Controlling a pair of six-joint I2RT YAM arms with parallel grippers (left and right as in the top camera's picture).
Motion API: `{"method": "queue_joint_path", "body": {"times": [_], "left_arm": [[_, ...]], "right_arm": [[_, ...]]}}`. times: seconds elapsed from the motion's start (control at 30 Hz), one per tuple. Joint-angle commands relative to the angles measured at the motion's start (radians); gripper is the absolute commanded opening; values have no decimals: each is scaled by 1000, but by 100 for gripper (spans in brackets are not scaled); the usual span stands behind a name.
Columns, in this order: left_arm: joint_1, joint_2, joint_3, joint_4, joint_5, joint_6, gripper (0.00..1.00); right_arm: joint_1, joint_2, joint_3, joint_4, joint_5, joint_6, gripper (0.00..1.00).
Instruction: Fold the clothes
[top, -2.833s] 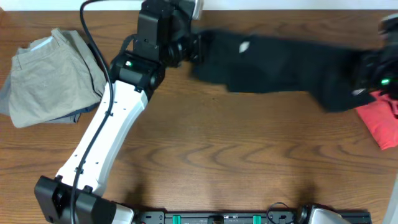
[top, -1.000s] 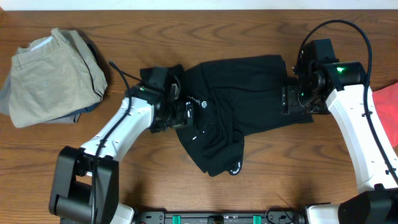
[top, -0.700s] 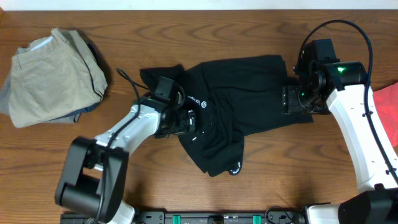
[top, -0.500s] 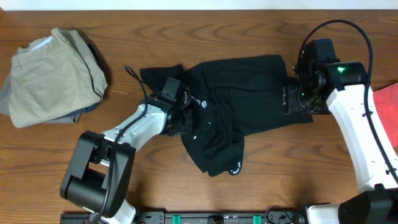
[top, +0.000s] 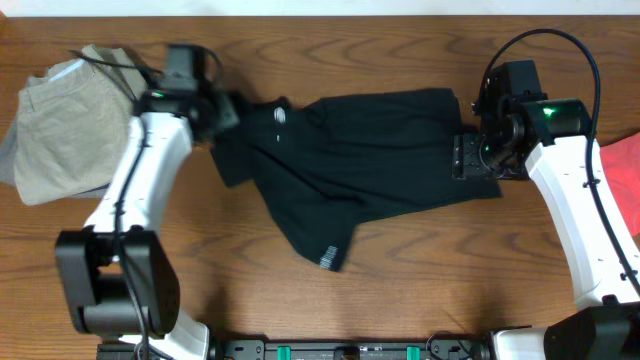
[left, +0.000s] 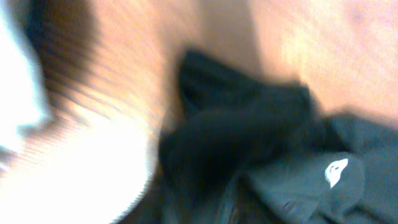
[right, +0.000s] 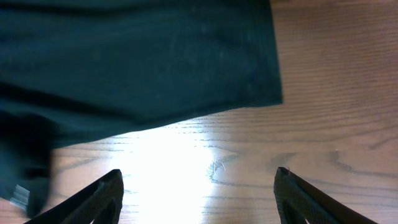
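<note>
A black shirt (top: 360, 150) lies spread across the middle of the table, with a white logo (top: 281, 115) near its left end. My left gripper (top: 222, 110) is at the shirt's upper-left corner, where the cloth bunches against it. The left wrist view is blurred and shows the dark shirt (left: 249, 143) and bare wood; its fingers are hidden. My right gripper (top: 462, 158) stands open beside the shirt's right hem. In the right wrist view, the right gripper (right: 198, 177) has only bare wood between its fingers, and the shirt's edge (right: 137, 56) lies just beyond them.
A folded khaki garment (top: 80, 120) sits on a grey one at the back left, close to the left arm. A red cloth (top: 625, 160) shows at the right edge. The wooden table (top: 450, 270) is bare at the front.
The left arm swung fast from the shirt's middle to the back left, dragging the cloth and flattening its bunched lower fold. The right arm moved down earlier.
</note>
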Motion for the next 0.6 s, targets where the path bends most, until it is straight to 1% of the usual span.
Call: {"method": "queue_joint_path", "body": {"times": [0.0, 0.03, 0.07, 0.2, 0.3, 0.37, 0.47, 0.57], "left_arm": [[35, -17, 27, -63, -4, 2, 82], [36, -13, 25, -104, 2, 2, 96], [35, -11, 21, -144, 2, 2, 98], [5, -1, -14, -334, 47, 2, 98], [-28, -1, -66, -399, 132, 3, 98], [-58, -1, -116, -401, 165, 2, 98], [-97, 0, -186, -352, 167, -29, 100], [-143, 0, -261, -284, 167, -112, 93]], "right_arm": [[-15, 3, 2, 1, 7, 10, 76], [-15, 3, 2, 1, 6, 10, 76], [-15, 3, 2, 1, 7, 10, 76], [-15, 3, 2, 1, 6, 10, 77], [-15, 3, 2, 0, 6, 10, 77], [-15, 3, 2, -1, 6, 10, 77], [-15, 3, 2, -2, 6, 10, 76], [-15, 3, 2, -2, 6, 10, 77]]}}
